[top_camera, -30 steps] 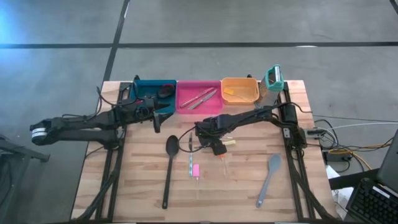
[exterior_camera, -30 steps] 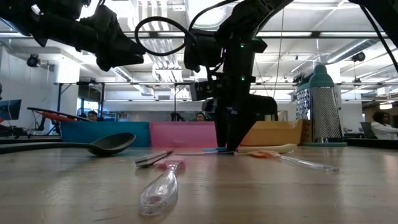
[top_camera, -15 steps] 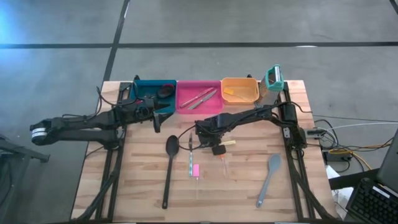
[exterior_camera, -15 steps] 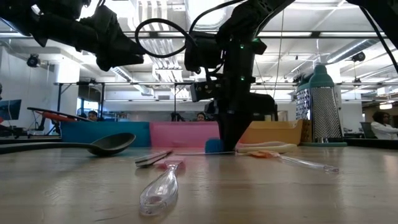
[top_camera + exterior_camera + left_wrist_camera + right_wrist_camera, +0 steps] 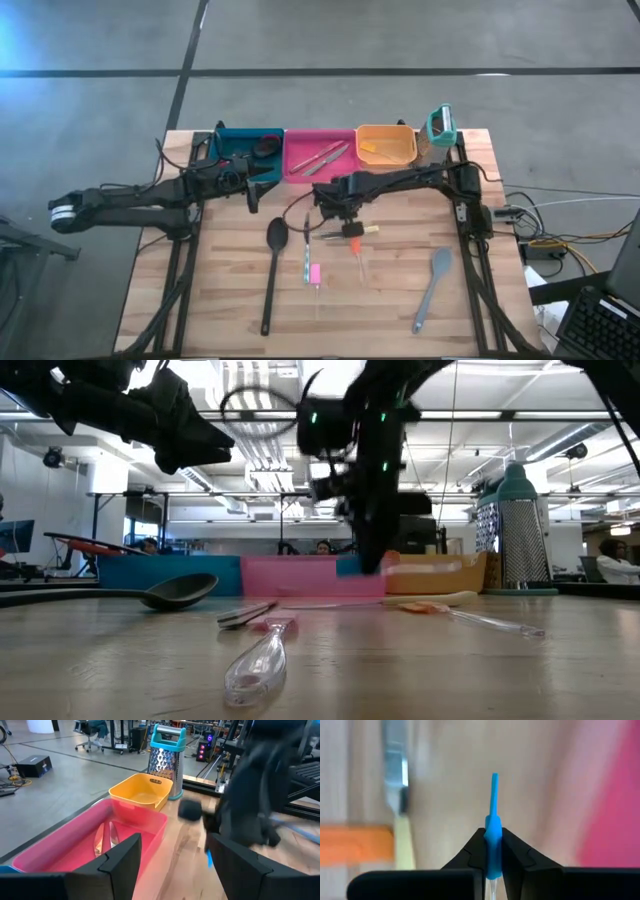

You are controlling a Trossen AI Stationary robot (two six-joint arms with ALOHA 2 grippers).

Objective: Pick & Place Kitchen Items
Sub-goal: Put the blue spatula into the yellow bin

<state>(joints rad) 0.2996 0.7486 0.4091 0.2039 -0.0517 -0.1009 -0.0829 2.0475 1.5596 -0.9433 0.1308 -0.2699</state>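
Note:
My right gripper (image 5: pixel 337 207) hangs over the table's middle, just in front of the pink bin (image 5: pixel 320 158), shut on a blue-headed utensil (image 5: pixel 493 827); the low view shows that blue utensil (image 5: pixel 348 567) above the wood. My left gripper (image 5: pixel 175 870) stands open and empty near the teal bin (image 5: pixel 245 146). On the table lie a long black spoon (image 5: pixel 271 270), a pink-headed utensil (image 5: pixel 312 271), an orange-headed one (image 5: pixel 355 246), a pale-handled knife (image 5: pixel 347 232) and a grey spatula (image 5: pixel 432 288). My right gripper pinches the utensil's blue head (image 5: pixel 493 838) between its two fingers (image 5: pixel 516 851). The head's thin end sticks out past the fingertips. The fingers come from above, pointing down. The utensil is lifted clear of the table.
The orange bin (image 5: pixel 386 146) and an upright teal-and-white grater (image 5: pixel 440 124) stand at the far right. Metal cutlery (image 5: pixel 325 157) lies in the pink bin. Bare wood lies at the near left and near right.
My right gripper has shut on the blue-headed utensil, then risen and gone toward the far edge and the pink bin. The utensil, which lay on the table, now hangs clear of it.

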